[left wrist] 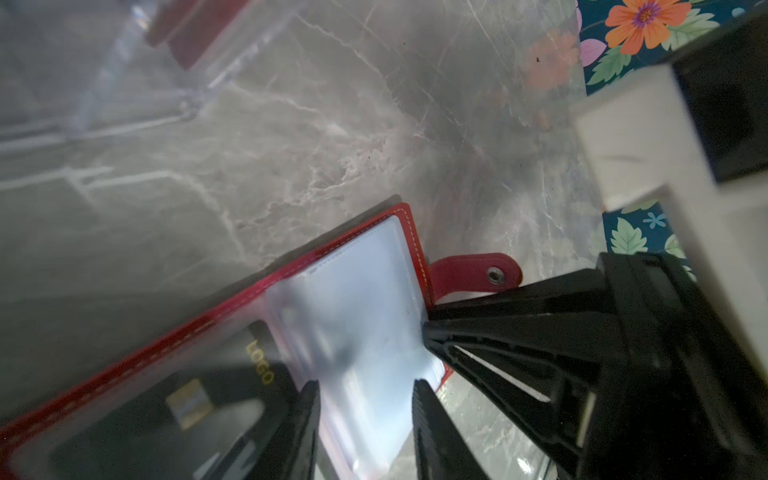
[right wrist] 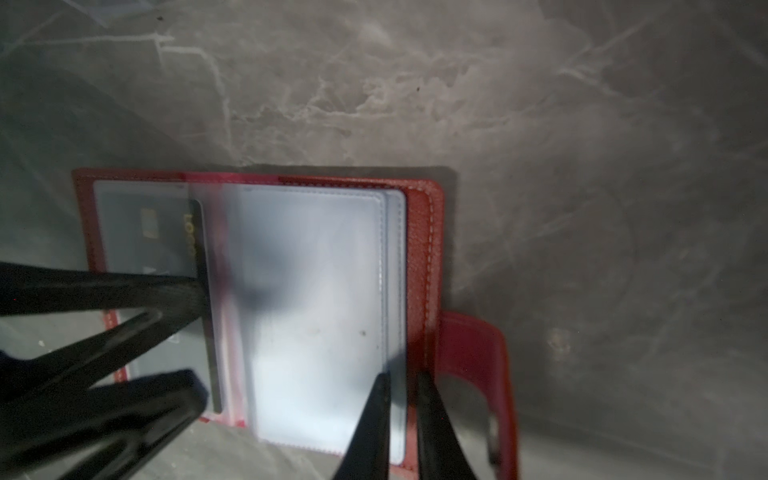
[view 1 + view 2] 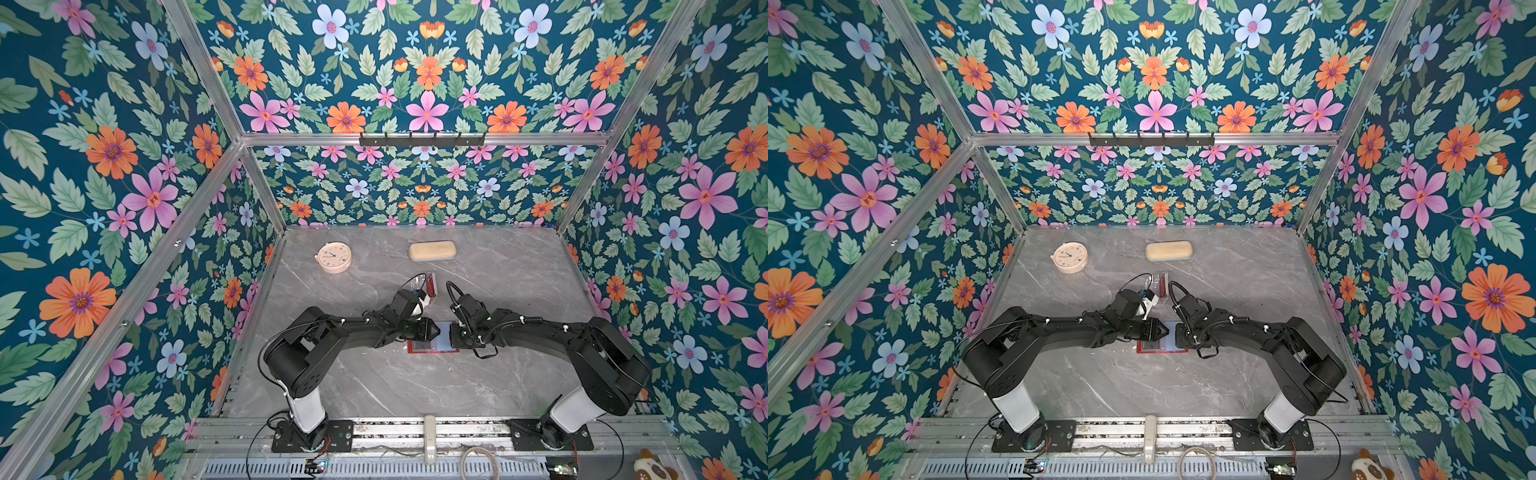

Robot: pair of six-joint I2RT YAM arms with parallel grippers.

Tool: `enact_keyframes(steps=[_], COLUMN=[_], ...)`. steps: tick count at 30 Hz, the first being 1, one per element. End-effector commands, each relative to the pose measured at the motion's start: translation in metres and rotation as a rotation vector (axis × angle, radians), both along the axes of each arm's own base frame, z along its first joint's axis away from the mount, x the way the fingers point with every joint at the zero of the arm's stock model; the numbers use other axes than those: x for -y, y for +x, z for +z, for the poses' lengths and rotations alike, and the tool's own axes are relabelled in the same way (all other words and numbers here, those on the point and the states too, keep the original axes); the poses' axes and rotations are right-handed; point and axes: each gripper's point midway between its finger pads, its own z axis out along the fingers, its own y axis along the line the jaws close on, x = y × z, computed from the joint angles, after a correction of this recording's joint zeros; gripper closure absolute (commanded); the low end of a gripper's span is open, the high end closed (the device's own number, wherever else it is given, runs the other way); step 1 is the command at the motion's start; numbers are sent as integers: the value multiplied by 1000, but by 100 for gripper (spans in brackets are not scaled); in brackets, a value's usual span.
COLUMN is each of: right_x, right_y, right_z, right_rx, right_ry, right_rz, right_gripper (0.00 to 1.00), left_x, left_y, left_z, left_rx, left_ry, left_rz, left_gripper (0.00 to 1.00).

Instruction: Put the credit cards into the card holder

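right at the lens, the left claw (image 1: 365,384): tips apart, nothing between them, hanging over the open card holder (image 2: 419,257) with one tip by the black card (image 1: 145,415). the right claw (image 2: 403,376) is nearly together, nipped on the free edge of a clear sleeve (image 2: 316,291).

now by size. the grey marble bench (image 3: 415,386) carries it all. the card holder lies open on it, between the two arms, in both top views. inside, the black card with gold "logo" lettering sits in the pocket on the page away from the snap tab (image 1: 478,276). its spine-side edge looks proud of the pocket, though blur makes that hard to call. a red card (image 3: 431,286) stands in the clear acrylic stand (image 1: 124,83) just behind.

dangers, as i read it: that sleeve is thin and slick, so the pinch could slip and the page flop over the pocket mouth. a push from the left with open tips could shove the whole holder along the bench, or skate over the card's edge. and the two claws are close, so a crossed path means a knock.
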Motion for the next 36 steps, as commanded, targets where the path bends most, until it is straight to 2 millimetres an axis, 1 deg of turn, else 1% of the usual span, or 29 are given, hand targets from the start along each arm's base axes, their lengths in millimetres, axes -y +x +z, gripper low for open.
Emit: enact_keyframes(steps=[1,9,12,15,17,20,22,23,25,30,36], right_x=[5,5,5,5,5,5,6,6,8,11,10], right_y=[-9,-9,-9,-9,-9,-9,-8,-8,-6,-4,-2], right_z=[-10,-11,-11,-11,-10,-9,-6,-5,1,13,15], right_rx=[-46,-49,-48,-47,-46,-44,-36,-32,-13,23,26], right_ry=[-19,-21,-20,-21,-21,-21,-20,-21,-22,-15,-15], right_rz=[-11,-13,-13,-14,-13,-16,-17,-18,-27,-39,-40], right_gripper=[85,85,85,85,85,85,85,85,85,85,86], left_x=[9,9,12,13,13,14,14,14,13,11,9], left_y=[2,1,-1,-3,-3,-4,-4,-4,-4,-2,0], left_z=[4,-5,-8,-9,-9,-9,-7,-7,-4,0,6], left_rx=[2,-16,-27,-32,-32,-33,-32,-30,-22,-6,16], left_ry=[-33,-21,-23,-27,-27,-30,-34,-33,-34,-31,-38], left_rz=[-13,-10,-18,-26,-23,-25,-26,-23,-19,-8,4], left_gripper=[63,64,66,76,79,87,94,95,100,100,100])
